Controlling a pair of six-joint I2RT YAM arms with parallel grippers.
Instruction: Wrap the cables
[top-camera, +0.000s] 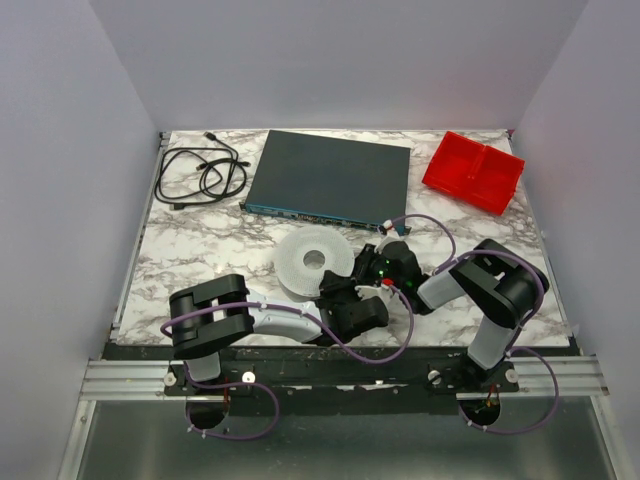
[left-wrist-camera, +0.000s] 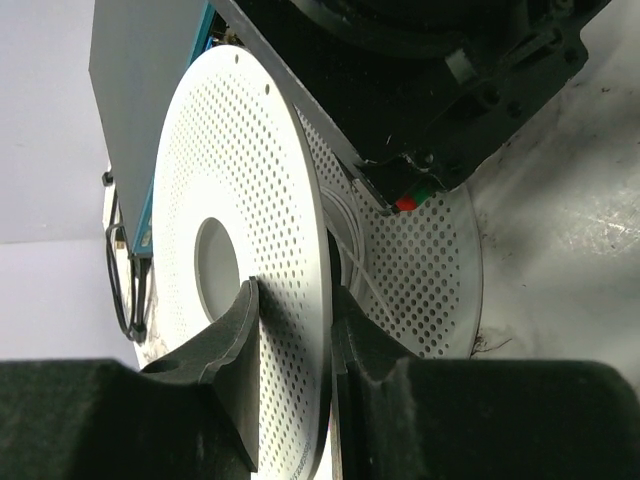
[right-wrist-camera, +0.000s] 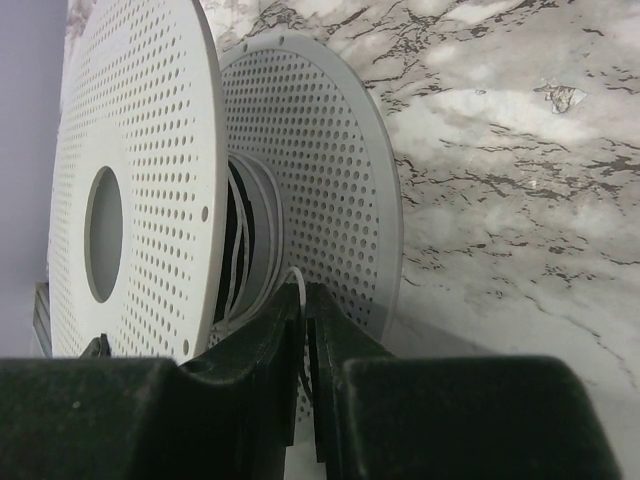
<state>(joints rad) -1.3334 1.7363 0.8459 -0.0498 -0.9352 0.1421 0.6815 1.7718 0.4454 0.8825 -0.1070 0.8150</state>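
A white perforated spool (top-camera: 312, 262) lies at the table's middle front. The thin white wire (right-wrist-camera: 299, 286) is partly wound on its hub between the two flanges; its turns also show in the left wrist view (left-wrist-camera: 358, 272). My left gripper (left-wrist-camera: 295, 345) is shut on the rim of the spool's upper flange (left-wrist-camera: 250, 200), one finger on each face. My right gripper (right-wrist-camera: 308, 305) is shut on the white wire just outside the hub, its tips reaching between the flanges (right-wrist-camera: 330, 160). In the top view both grippers, left (top-camera: 338, 292) and right (top-camera: 366, 268), crowd the spool's right side.
A dark flat box (top-camera: 328, 178) lies behind the spool. A coiled black cord with plugs (top-camera: 200, 175) lies at the back left. A red tray (top-camera: 473, 172) stands at the back right. The table (top-camera: 200, 250) is white marble.
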